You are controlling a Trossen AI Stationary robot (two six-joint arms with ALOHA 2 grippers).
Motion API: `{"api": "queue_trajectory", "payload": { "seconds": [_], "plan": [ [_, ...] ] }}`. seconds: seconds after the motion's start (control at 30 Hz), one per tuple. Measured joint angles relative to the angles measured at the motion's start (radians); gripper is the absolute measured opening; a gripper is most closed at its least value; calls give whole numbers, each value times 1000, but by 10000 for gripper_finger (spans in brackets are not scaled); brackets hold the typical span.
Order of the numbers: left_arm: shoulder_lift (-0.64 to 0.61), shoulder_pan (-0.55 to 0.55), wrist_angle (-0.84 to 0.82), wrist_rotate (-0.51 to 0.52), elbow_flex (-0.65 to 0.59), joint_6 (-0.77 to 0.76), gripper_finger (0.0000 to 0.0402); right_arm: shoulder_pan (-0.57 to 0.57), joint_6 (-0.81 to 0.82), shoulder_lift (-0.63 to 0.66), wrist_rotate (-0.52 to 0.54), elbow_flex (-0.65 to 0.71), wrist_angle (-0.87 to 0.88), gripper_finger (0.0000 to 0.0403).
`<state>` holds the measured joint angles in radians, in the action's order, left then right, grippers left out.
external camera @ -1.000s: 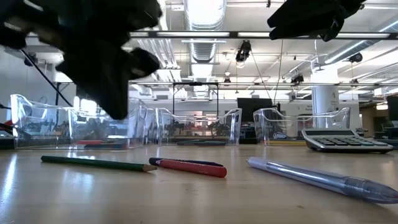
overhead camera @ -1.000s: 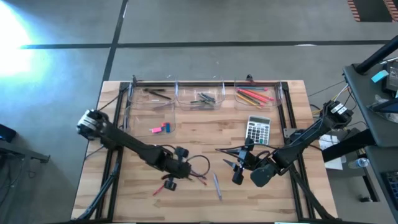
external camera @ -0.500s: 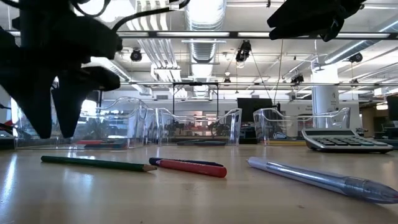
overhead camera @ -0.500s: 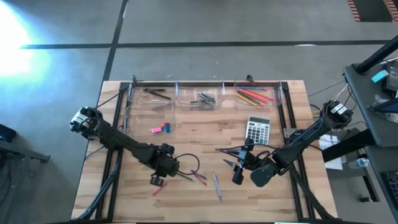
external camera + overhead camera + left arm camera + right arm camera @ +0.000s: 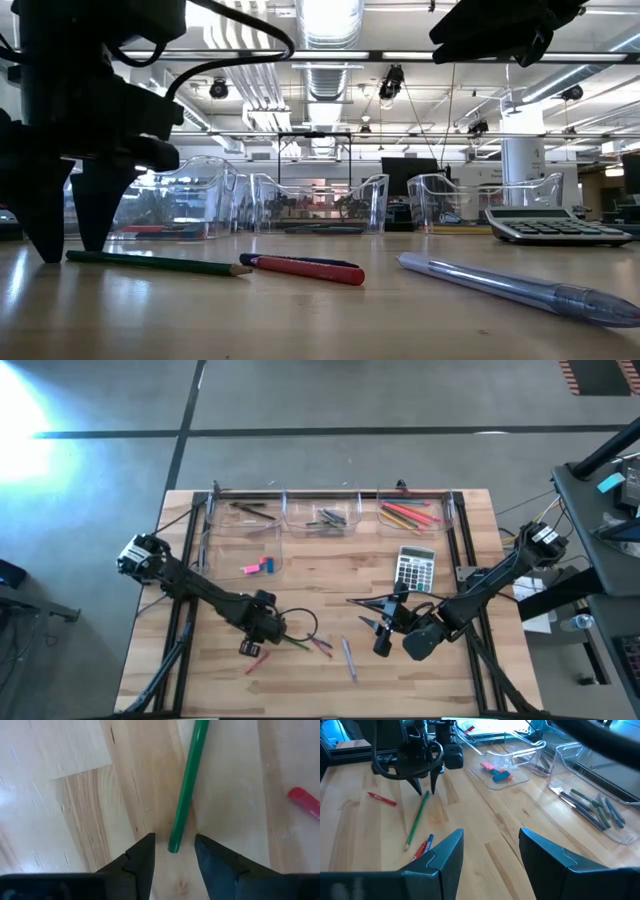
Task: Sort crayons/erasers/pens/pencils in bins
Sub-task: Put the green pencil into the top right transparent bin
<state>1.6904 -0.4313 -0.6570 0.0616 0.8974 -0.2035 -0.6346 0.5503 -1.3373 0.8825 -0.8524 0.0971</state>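
Left gripper [image 5: 173, 851] down at the wooden table [image 5: 320, 575], dark fingers [image 5: 141, 857] apart, straddling the blunt end of a long thin green pencil [image 5: 187, 785] without clamping it; pencil flat on the boards between the two tips. In the low view, same gripper [image 5: 62, 240] with tips at the table surface, right at the end of the green pencil [image 5: 150, 263]. From above, left gripper [image 5: 252, 647] near the front of the table, left of centre.

Just beside the green pencil, a short red crayon and a dark blue one, lying flat. Another short red crayon [image 5: 382, 798] apart on the near side of the gripper. Further right, a clear plastic pen [image 5: 505, 285] lying flat.

Right gripper [image 5: 487, 852] hovering above the table near the front right, fingers spread, holding nothing.

Behind, a grey calculator with buttons [image 5: 415, 568] on the right half of the table. Along the back edge, clear see-through plastic bins [image 5: 330, 515] in a row: orange and red pencils [image 5: 408, 514] in the right one, dark pens in the middle one. A fourth clear bin nearer the left, holding chunky pink and blue erasers [image 5: 258, 567].
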Motion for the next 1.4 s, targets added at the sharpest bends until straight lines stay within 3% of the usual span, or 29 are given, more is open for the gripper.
{"api": "queue_trajectory", "payload": {
  "seconds": [0.37, 0.97, 1.23, 1.4],
  "plan": [
    [82, 4, 29, -8, 4, -1, 124, 0, 0, 0, 0, 0, 0, 180],
    [84, 6, 46, -34, 2, -4, 10, 0, 0, 0, 0, 0, -1, 180],
    [75, 6, 26, -34, 17, -1, 3, 0, 0, 0, 0, 0, -1, 180],
    [8, 6, 7, -34, 29, 0, 2, 0, 0, 0, 0, 0, -1, 180]
  ]
}}
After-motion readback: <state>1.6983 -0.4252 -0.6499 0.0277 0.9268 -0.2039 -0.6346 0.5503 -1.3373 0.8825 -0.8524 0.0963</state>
